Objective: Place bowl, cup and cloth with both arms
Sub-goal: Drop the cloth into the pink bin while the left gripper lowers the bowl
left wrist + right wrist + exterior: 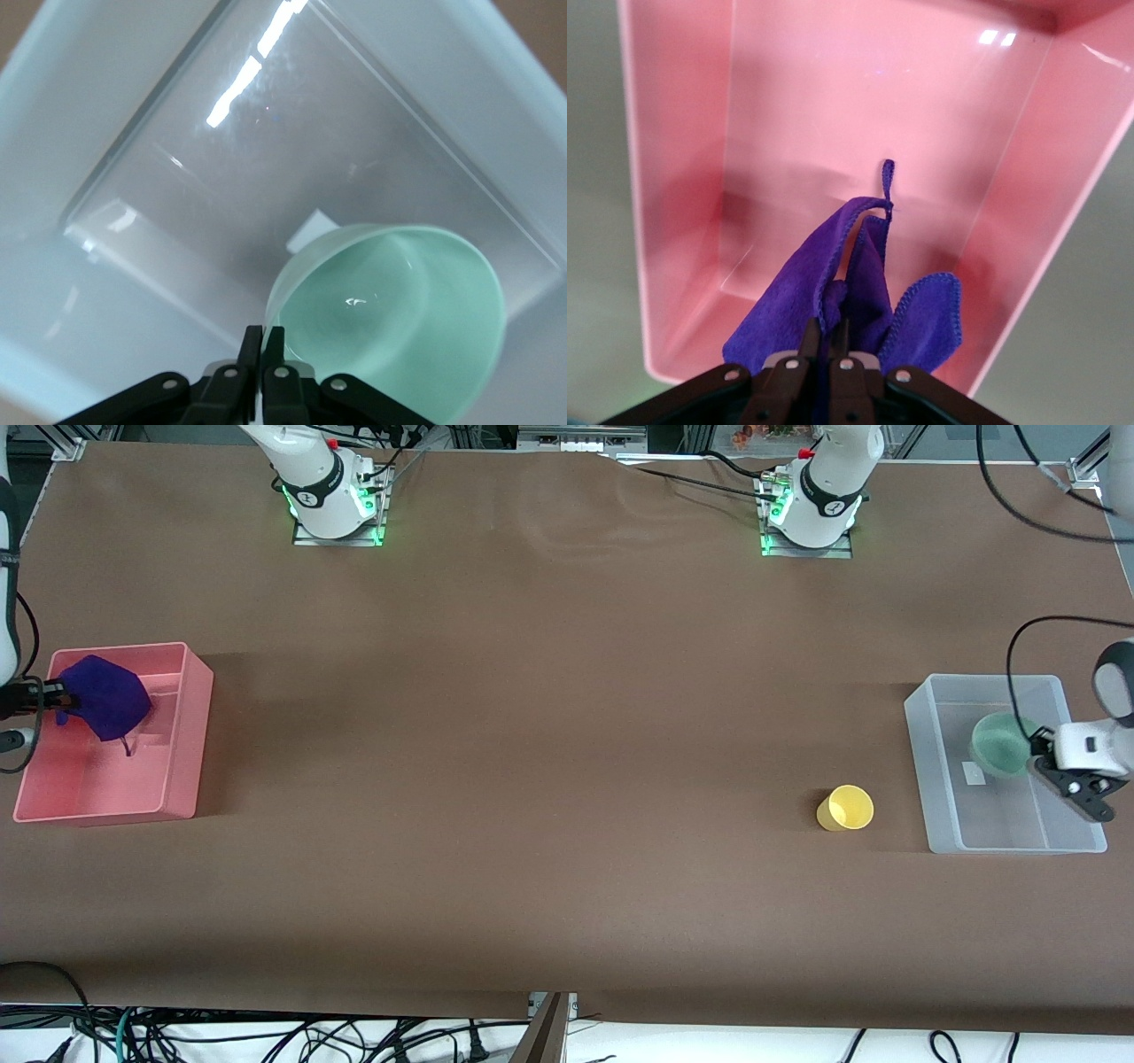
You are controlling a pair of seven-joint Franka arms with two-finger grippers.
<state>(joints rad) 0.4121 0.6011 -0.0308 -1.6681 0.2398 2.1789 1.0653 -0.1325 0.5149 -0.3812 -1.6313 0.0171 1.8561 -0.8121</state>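
Neither item released: right gripper (826, 359) pinches cloth (108, 696) over pink bin (182, 735), left gripper (264, 354) clamps bowl (399, 323) rim over clear bin (921, 753), cup (846, 808) untouched on table (532, 735)

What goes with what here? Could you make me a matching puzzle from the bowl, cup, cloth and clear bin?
Things:
1. bowl
2. cup
3. cloth
4. clear bin

States:
A. hangs from the right pincer over the pink bin
B. stands alone on the table
C. gripped by the left pincer
D. lies under the bowl

Pairs: 1-C, 2-B, 3-A, 4-D
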